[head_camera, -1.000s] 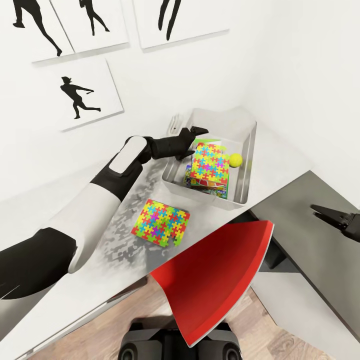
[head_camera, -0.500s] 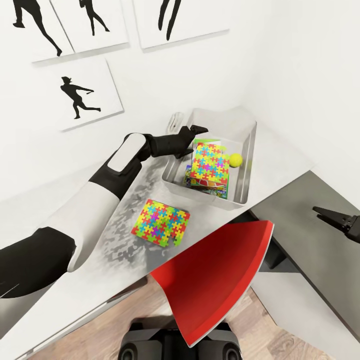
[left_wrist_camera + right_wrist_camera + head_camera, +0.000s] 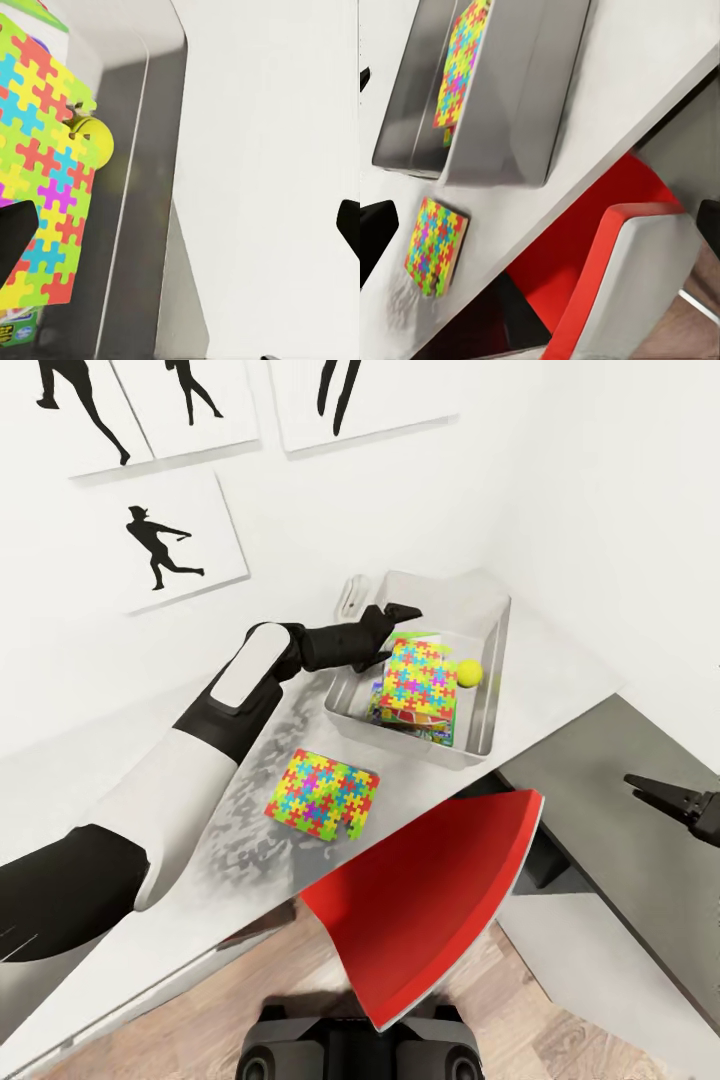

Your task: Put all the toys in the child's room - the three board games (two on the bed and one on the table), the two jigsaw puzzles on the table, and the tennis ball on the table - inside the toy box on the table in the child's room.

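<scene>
The toy box (image 3: 352, 716) stands on the table (image 3: 560, 680) by the wall. Inside it one jigsaw puzzle (image 3: 420, 678) lies tilted on top of board games (image 3: 437, 732), whose printed edges stick out beneath it. The tennis ball (image 3: 469, 673) rests beside that puzzle in the box, and is also in the left wrist view (image 3: 96, 141). The other jigsaw puzzle (image 3: 322, 795) lies flat on the table in front of the box. My left gripper (image 3: 398, 630) hovers open and empty over the box's left end. My right gripper (image 3: 634, 786) hangs open and empty off to the right, over the darker table section.
A red chair (image 3: 430, 920) is tucked under the table edge just in front of me, close to the loose puzzle. The darker grey corner section (image 3: 610, 840) runs along the right. White walls with black silhouette prints (image 3: 165, 545) close off the back.
The head view has shifted slightly. My left gripper has risen a little over the box's left end, still open. The right gripper has barely moved.
</scene>
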### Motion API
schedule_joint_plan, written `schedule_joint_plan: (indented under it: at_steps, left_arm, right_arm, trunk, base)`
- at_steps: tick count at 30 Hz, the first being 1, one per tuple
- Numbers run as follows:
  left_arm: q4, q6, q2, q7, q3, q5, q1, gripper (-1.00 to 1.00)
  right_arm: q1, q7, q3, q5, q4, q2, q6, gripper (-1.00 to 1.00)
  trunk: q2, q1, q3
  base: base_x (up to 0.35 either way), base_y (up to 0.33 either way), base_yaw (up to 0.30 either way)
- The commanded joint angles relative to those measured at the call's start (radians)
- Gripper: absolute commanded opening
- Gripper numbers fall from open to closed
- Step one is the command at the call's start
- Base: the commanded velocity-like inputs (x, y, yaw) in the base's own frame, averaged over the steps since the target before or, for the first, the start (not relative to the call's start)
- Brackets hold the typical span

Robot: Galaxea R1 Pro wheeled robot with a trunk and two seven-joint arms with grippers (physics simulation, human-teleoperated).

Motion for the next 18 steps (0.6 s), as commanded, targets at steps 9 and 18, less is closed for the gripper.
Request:
schedule_joint_plan:
  at_steps: [9,18]
  left_arm:
    - [-0.035,0.001,0.000,0.012,0.000,0.011,0.003,1.00]
    - [-0.089,0.000,0.001,0.013,0.000,0.010,0.015,1.00]
  right_arm:
    - [-0.001,0.007,0.000,0.005,0.000,0.000,0.005,1.00]
    - [-0.001,0.007,0.000,0.005,0.000,0.000,0.005,1.00]
  trunk:
    - [-0.002,0.000,-0.001]
    - [-0.002,0.000,-0.001]
  base:
    - [-0.232,0.000,0.000]
    - [-0.093,0.000,0.000]
